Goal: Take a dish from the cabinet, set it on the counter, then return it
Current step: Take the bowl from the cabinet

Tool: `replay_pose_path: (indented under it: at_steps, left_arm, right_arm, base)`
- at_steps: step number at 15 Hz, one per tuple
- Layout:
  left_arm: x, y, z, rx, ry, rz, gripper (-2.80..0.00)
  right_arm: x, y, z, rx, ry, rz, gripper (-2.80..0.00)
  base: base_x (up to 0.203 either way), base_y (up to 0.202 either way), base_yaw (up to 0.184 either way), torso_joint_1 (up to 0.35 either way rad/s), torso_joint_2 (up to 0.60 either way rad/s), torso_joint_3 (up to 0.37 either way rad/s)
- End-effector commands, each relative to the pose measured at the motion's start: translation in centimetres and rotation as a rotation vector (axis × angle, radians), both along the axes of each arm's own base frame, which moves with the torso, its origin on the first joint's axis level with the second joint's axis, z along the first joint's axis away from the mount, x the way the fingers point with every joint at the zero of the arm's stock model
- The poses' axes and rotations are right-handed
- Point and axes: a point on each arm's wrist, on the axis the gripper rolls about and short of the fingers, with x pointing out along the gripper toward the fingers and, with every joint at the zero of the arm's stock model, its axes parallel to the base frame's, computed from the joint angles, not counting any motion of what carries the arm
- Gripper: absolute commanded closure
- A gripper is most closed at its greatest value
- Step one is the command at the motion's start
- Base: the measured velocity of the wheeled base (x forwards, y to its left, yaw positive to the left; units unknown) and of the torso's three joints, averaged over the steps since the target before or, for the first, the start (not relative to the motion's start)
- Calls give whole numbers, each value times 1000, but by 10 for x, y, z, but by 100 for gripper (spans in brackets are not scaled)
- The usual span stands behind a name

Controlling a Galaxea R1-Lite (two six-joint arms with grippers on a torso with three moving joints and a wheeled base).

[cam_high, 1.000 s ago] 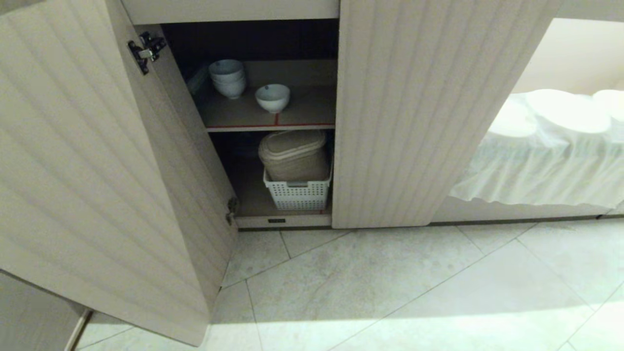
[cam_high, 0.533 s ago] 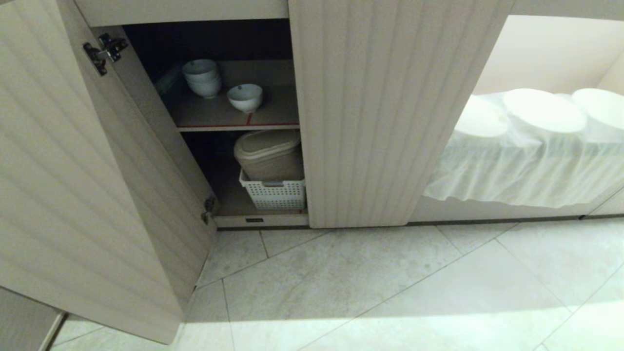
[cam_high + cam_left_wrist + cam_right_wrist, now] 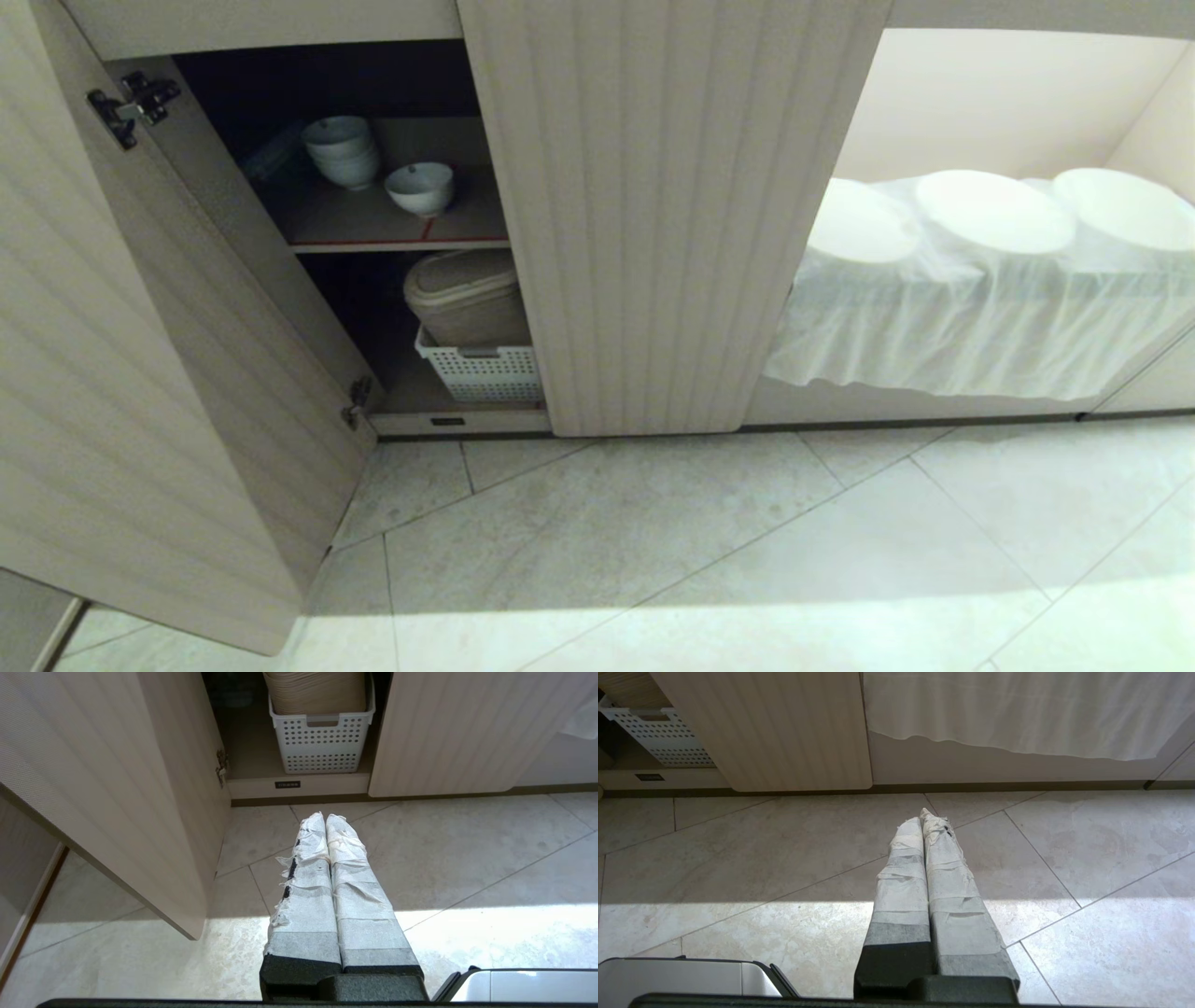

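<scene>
In the cabinet (image 3: pixel 653 233), whose left door stands open, the dish (image 3: pixel 420 188) sits on the upper shelf (image 3: pixel 373 224) just right of a stack of bowls (image 3: pixel 343 151), with a basket (image 3: pixel 481 373) holding a bin (image 3: pixel 464 299) on the shelf below.

Low beige cabinet (image 3: pixel 653 233): matt, vertically ribbed door fronts, bright metal hinges (image 3: pixel 126 103). Small white glazed ceramic bowl (image 3: pixel 420 187): smooth, glossy. White perforated plastic basket (image 3: pixel 481 373). Sheer white cloth cover (image 3: pixel 971 317): crinkled. Pale stone floor tiles (image 3: pixel 747 541): mottled, faint sheen. Gripper fingers (image 3: pixel 322 858): wrapped in frayed white tape
</scene>
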Motion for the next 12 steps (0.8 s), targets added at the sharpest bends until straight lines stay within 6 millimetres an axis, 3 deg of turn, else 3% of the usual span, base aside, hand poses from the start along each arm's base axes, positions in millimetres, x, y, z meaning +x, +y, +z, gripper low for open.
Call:
replay_pose_path:
  at_steps: [1, 12]
  left_arm:
    - [0, 0, 0, 0, 0, 0, 0]
    - [0, 0, 0, 0, 0, 0, 0]
  right_arm:
    - [0, 0, 0, 0, 0, 1, 0]
    - [0, 0, 0, 0, 0, 1, 0]
  base:
    - [0, 0, 0, 0, 0, 0]
    - [0, 0, 0, 0, 0, 0]
